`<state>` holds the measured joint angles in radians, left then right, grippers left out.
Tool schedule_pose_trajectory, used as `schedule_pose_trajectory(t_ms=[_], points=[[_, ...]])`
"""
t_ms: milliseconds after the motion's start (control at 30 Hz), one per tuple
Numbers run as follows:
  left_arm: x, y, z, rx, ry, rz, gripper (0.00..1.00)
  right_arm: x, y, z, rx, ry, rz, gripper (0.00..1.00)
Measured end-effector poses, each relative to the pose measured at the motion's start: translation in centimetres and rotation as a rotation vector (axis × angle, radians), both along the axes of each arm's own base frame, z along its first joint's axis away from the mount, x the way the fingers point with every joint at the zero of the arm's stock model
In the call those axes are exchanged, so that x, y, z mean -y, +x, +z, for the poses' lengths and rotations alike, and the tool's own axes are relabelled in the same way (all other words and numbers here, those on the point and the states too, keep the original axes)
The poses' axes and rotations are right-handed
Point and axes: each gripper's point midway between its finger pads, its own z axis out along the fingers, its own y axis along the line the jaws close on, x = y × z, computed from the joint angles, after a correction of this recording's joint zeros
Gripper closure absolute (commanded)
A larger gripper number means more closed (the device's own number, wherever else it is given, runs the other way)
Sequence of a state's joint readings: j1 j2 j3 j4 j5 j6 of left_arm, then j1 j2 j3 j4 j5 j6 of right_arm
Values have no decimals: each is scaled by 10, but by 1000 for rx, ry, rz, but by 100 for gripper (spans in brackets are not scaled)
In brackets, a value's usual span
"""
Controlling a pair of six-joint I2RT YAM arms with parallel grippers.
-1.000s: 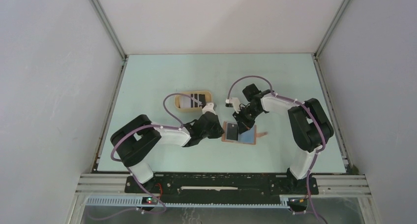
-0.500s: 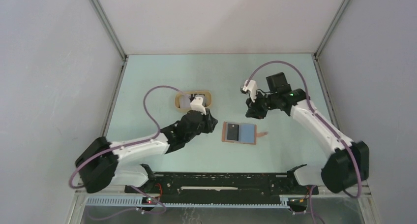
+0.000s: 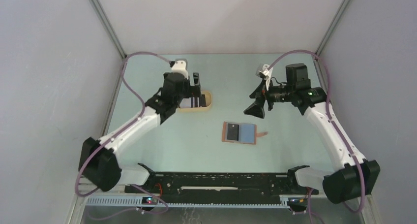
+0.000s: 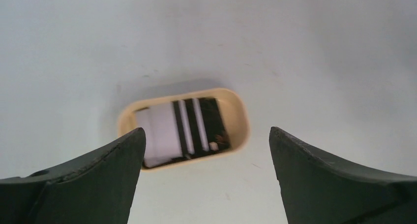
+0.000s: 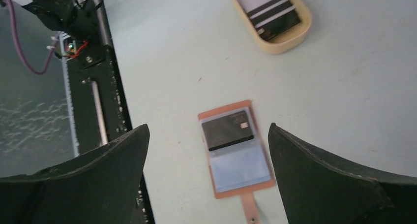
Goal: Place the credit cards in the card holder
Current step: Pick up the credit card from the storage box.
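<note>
Top view: card holder [image 3: 244, 134] lies open flat on surface [image 3: 162, 135], reddish-brown with blue pockets, dark credit card [image 3: 232, 132] on its left half.
Since earlier: left end effector [image 3: 193, 87] went from beside card holder to tray [image 3: 209, 100], up-left of it; right end effector [image 3: 255, 102] rose up-right.
Left wrist: left end effector released, over striped cards [image 4: 182, 128] in tray.
Right wrist: right end effector released, above card holder; pale green surface, grey walls [image 3: 49, 61].

One wallet [image 3: 239, 133], one tray [image 3: 209, 102], a few cards, two hands.
The single wallet lies open on the table, showing two halves and one snap tab. One dark card [image 3: 232, 132] sits in its left half. The one oval tray, left of centre, holds a pile of cards [image 4: 182, 130]. At least two show, one whitish and one black with two white stripes. Any beneath cannot be counted. There is one left hand [image 3: 185, 85] and one right hand [image 3: 255, 109].
</note>
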<state>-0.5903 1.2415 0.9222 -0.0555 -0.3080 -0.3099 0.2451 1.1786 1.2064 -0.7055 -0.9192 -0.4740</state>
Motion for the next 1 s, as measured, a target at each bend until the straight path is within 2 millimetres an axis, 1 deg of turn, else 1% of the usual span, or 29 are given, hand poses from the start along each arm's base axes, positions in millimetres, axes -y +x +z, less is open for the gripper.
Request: schedule_pose_trajectory(t_ms=[33,100,167,233,300,400,467,533,667,800,1000], points=[[-6,12,-1,-25,31,25,0,-2,2,-6,-36,5,3,1],[-14,31,-8,-82,101,59,5,-6,6,-24,-118,11,6,1],[-12,44,-18,-141,164,64,6,-9,7,-42,-187,5,3,2],[-8,55,-31,-206,226,60,9,-12,5,-54,-239,-5,3,2],[-6,63,-45,-269,280,61,12,-15,5,-60,-265,-10,4,2],[-3,68,-59,-345,325,64,13,-17,7,-65,-279,-16,3,2],[0,68,-66,-384,323,62,13,-18,8,-67,-288,-19,-1,3],[4,69,-71,-420,311,61,17,-17,11,-71,-299,-21,-5,3],[12,76,-80,-476,276,67,21,-13,18,-82,-340,-25,-25,3],[15,83,-94,-534,275,100,22,-7,25,-90,-374,-22,-48,4],[13,86,-123,-627,320,154,21,-3,28,-95,-395,-19,-55,5]])
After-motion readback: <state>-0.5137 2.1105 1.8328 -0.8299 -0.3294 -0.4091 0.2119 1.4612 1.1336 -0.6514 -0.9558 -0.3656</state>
